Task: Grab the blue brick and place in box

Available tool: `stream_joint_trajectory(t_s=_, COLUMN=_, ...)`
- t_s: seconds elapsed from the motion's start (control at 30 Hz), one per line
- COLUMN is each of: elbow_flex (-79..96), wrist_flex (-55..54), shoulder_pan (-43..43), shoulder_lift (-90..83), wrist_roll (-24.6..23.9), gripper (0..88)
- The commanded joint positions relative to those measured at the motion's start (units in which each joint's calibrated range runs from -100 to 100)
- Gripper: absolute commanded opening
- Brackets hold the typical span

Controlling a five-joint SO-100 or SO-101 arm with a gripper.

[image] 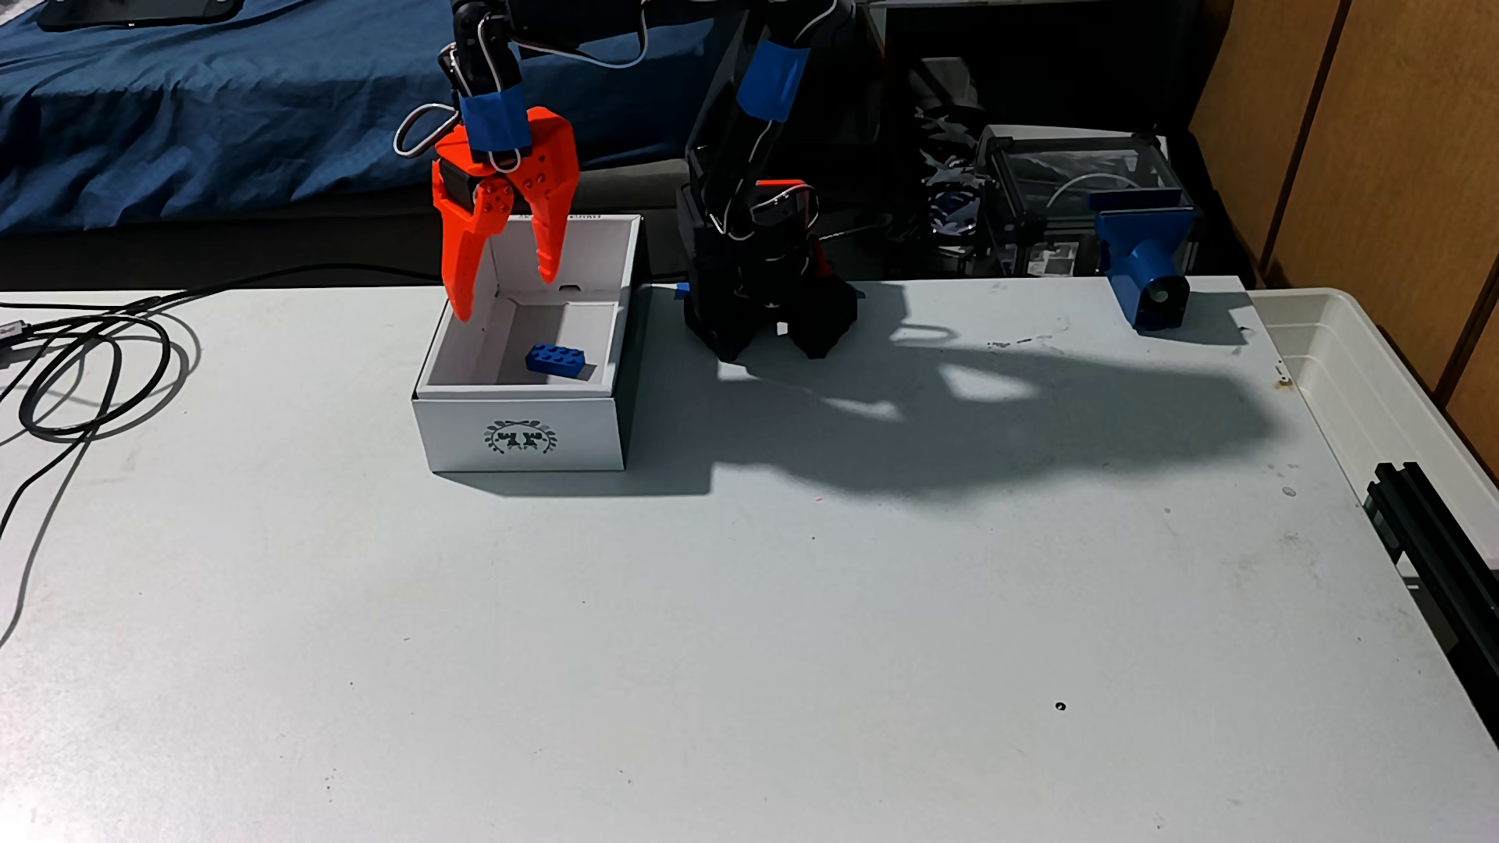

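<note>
Bare table (730,648) fills the lower frame, and above center-left I see the brick (558,360) lying inside the box (519,438) under my gripper (507,296), jaws spread and empty; retreating carelessly could snag the rim and drag it.

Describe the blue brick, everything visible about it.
The blue brick is a small dark-blue plastic toy block with round studs on top. It lies flat, studs up, slightly askew, on the floor of the white box, near the front wall. Nothing grips it; the orange gripper hangs open above.
</note>
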Motion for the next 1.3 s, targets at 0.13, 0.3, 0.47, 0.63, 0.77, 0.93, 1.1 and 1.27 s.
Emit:
stream_joint_trajectory(t_s=0.13, elbow_flex=-8.7, wrist_flex=7.1, shoulder_pan=0.0, shoulder_lift=-1.8, wrist_roll=-2.5, gripper=19.3)
stream_joint_trajectory(t_s=0.3, elbow_flex=-19.9, wrist_flex=11.3, shoulder_pan=-2.4, shoulder_lift=-1.8, wrist_roll=-3.2, gripper=0.8)
stream_joint_trajectory(t_s=0.47, elbow_flex=-22.8, wrist_flex=11.2, shoulder_pan=-10.5, shoulder_lift=-1.8, wrist_roll=-6.0, gripper=0.8)
stream_joint_trajectory(t_s=0.63, elbow_flex=-22.9, wrist_flex=10.4, shoulder_pan=-24.0, shoulder_lift=-1.7, wrist_roll=-6.1, gripper=0.8)
stream_joint_trajectory(t_s=0.77, elbow_flex=-22.9, wrist_flex=10.4, shoulder_pan=-36.1, shoulder_lift=-1.4, wrist_roll=-6.1, gripper=0.8)
stream_joint_trajectory(t_s=0.93, elbow_flex=-22.9, wrist_flex=9.2, shoulder_pan=-48.5, shoulder_lift=-1.8, wrist_roll=-6.1, gripper=0.8)
stream_joint_trajectory(t_s=1.1, elbow_flex=-22.5, wrist_flex=5.5, shoulder_pan=-54.3, shoulder_lift=-1.8, wrist_roll=-6.1, gripper=0.8)
stream_joint_trajectory(t_s=1.27, elbow_flex=-22.1, wrist_flex=1.8, shoulder_pan=-57.2, shoulder_lift=-1.8, wrist_roll=-7.1, gripper=0.8)
